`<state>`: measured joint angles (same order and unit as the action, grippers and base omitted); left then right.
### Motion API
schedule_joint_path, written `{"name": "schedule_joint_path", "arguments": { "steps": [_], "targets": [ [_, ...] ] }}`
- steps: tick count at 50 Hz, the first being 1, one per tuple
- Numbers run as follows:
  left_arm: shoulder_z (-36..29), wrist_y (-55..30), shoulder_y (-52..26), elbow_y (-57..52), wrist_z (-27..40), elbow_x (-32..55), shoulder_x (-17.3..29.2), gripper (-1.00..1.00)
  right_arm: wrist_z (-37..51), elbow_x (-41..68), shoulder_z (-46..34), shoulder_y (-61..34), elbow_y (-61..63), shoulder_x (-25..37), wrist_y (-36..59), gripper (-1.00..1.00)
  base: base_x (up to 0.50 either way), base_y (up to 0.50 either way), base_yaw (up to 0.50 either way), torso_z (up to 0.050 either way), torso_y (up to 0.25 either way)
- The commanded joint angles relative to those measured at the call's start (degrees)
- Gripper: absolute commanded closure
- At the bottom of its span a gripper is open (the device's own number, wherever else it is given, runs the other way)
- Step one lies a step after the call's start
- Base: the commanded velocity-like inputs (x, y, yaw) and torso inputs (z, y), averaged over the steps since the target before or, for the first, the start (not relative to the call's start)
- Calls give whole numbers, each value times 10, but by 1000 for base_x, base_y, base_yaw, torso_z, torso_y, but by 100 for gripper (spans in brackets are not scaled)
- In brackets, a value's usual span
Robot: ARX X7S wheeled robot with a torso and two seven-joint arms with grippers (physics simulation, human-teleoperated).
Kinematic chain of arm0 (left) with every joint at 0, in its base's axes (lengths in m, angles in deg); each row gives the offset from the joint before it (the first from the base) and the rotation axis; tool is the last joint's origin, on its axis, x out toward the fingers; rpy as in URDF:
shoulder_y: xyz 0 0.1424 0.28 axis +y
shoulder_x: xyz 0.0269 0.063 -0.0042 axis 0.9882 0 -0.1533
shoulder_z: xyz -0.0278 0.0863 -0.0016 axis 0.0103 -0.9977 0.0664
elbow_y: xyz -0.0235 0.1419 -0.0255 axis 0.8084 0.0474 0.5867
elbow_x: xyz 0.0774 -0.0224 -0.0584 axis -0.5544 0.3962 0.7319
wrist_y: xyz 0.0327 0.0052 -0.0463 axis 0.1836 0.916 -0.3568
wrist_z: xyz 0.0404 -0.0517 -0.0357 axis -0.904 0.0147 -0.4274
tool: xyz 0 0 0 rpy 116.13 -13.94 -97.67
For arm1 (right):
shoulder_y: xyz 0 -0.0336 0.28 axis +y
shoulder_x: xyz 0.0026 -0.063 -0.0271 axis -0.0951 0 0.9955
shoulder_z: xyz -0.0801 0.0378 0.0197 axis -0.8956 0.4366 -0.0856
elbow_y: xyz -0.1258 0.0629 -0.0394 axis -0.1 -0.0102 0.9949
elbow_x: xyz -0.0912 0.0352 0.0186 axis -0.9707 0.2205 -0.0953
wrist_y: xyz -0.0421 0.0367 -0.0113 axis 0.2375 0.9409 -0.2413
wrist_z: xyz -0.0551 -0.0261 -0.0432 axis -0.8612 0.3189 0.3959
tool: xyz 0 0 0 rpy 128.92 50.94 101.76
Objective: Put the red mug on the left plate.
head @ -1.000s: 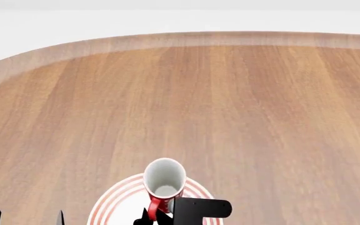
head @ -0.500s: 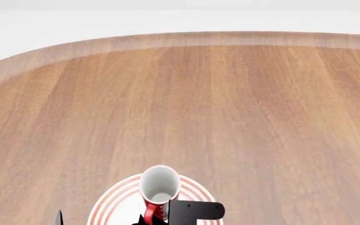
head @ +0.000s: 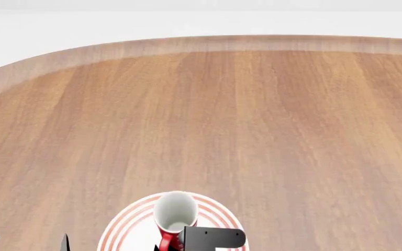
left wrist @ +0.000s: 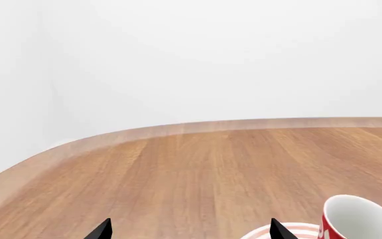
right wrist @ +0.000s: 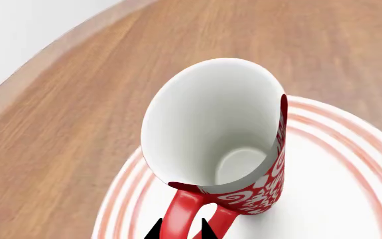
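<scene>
The red mug (head: 175, 214) with white scroll pattern and white inside is tilted over the left plate (head: 127, 225), a white plate with red rings, at the near edge of the table. My right gripper (right wrist: 181, 230) is shut on the mug's red handle (right wrist: 189, 214); its black body (head: 211, 238) shows just in front of the mug. In the right wrist view the mug (right wrist: 224, 134) is over the plate (right wrist: 350, 184). My left gripper (left wrist: 187, 231) is open and empty, left of the plate (left wrist: 297, 230); the mug (left wrist: 357, 216) shows beside it.
The wooden table (head: 201, 115) stretches far ahead with a rounded far edge (head: 187, 44) and a white wall beyond. The left gripper's fingertips (head: 65, 241) show at the near left edge in the head view.
The mug and my right gripper have moved nearer and lower, onto the plate's middle. The left gripper has stayed put.
</scene>
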<state>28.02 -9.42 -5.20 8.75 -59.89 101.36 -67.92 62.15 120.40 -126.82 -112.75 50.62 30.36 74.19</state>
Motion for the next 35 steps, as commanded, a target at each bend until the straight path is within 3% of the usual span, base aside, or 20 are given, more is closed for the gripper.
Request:
{"name": "schedule_joint_path", "arguments": {
  "steps": [1, 35],
  "targets": [
    [-1, 1, -1, 0, 2, 1, 2, -100, -10, -7, -6, -11, -31, -10, -10, 100, 0, 0, 0, 0, 0],
    [-6, 3, -3, 3, 7, 3, 4, -100, -20, 8, -32, -26, -84, -19, -35, 100, 1, 0, 0, 0, 0]
  ]
}}
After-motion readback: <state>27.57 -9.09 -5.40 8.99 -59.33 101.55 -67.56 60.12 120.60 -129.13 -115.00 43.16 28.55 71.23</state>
